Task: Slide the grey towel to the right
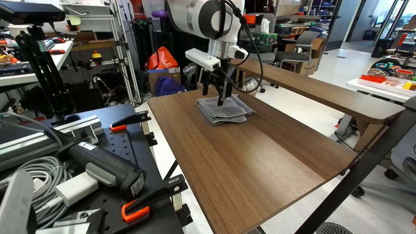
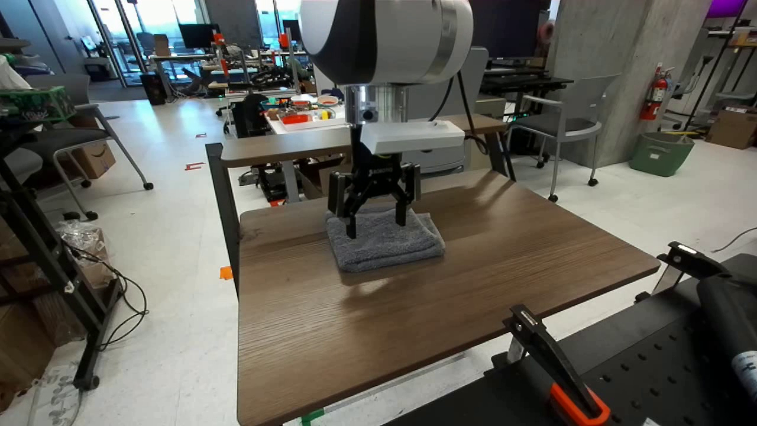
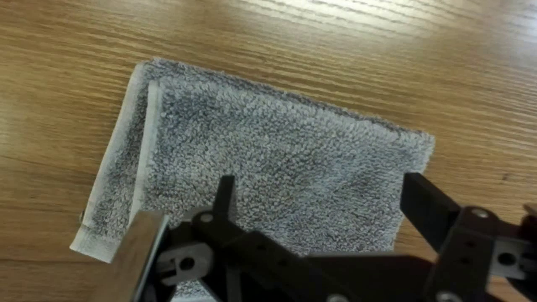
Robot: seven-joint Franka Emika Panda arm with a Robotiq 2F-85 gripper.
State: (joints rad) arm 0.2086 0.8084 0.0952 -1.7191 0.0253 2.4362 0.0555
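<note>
Though beneath the pincer (image 2: pixel 376 225), grey towel (image 2: pixel 385 247) flat.

The grey towel (image 2: pixel 384 249) lies folded on the tabletop (image 2: pixel 307 343).

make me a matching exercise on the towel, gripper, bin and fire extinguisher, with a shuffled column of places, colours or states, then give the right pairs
Things
1. grey towel
2. gripper
3. bin
4. fire extinguisher

Places, colours, states
a. red, near a concrete pillar
b. folded, lying on the brown tabletop
c. green, standing on the floor
d. open, pointing downward

Right pairs: 1-b, 2-d, 3-c, 4-a
</note>
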